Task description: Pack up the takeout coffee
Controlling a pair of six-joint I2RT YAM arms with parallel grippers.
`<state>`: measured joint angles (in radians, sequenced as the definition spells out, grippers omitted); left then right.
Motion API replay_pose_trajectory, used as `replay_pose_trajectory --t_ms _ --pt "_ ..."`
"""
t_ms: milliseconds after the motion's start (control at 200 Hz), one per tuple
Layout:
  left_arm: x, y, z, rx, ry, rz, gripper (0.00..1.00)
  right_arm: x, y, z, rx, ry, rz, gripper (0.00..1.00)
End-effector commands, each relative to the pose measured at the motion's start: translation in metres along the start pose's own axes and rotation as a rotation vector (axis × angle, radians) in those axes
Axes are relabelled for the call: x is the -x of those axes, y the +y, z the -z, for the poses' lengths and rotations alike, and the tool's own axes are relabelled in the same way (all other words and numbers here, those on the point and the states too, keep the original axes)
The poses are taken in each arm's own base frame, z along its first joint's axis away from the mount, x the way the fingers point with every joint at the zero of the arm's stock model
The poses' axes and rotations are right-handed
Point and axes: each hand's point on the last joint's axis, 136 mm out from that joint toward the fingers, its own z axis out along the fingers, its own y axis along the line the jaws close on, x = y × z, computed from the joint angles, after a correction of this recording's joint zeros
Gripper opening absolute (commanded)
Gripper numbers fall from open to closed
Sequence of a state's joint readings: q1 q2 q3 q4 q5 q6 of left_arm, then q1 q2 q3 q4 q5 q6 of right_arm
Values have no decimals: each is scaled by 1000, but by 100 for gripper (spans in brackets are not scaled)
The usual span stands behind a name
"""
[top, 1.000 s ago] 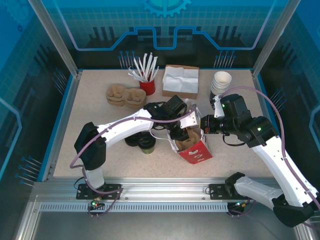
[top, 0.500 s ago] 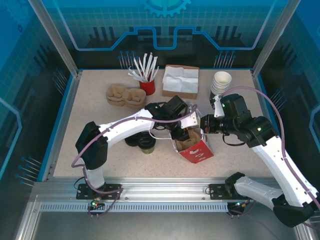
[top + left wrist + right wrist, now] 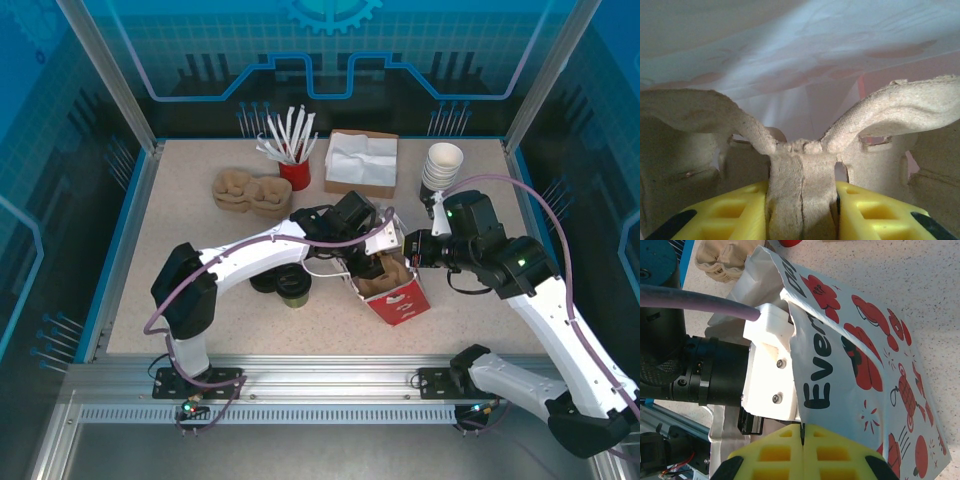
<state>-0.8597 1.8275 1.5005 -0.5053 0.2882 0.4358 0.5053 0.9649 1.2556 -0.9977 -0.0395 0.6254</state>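
Speckled beige table [image 3: 180, 240] carries the whole layout. At its centre the red-and-white paper bag [image 3: 400, 300] stands upright with its mouth open upward; against the frame a second earlier it has shifted slightly to the right, and its mouth sits a little further right. The left gripper [image 3: 375, 268] is inside the bag mouth. In the left wrist view its yellow fingers [image 3: 730, 210] are clamped on the centre ridge of a pulp carrier [image 3: 890, 105], with bag paper close overhead. The right gripper [image 3: 412, 250] has moved slightly right with the bag. In its own wrist view the right gripper [image 3: 802, 440] has its fingers pressed together, pinching the bag's [image 3: 855, 355] rim. The coffee [image 3: 293, 287] stands on the table left of the bag, outside it, just beside the black lids [image 3: 266, 281]. Its position is unchanged.
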Motion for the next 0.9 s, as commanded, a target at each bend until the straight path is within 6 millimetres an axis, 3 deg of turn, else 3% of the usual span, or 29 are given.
replay_pose_trajectory --t_ms 0,420,645,895 --pt "5 -3 -10 -36 -39 26 34 -2 -5 -3 -18 -4 -20 0" --pt "-2 0 -13 -16 -25 64 38 -5 -9 -3 -24 -5 -46 0" --pt "5 -6 8 -13 -28 41 70 -4 -12 1 -31 -18 -58 0" --pt "21 -13 42 11 -62 24 77 -5 -16 4 -41 -34 -79 0"
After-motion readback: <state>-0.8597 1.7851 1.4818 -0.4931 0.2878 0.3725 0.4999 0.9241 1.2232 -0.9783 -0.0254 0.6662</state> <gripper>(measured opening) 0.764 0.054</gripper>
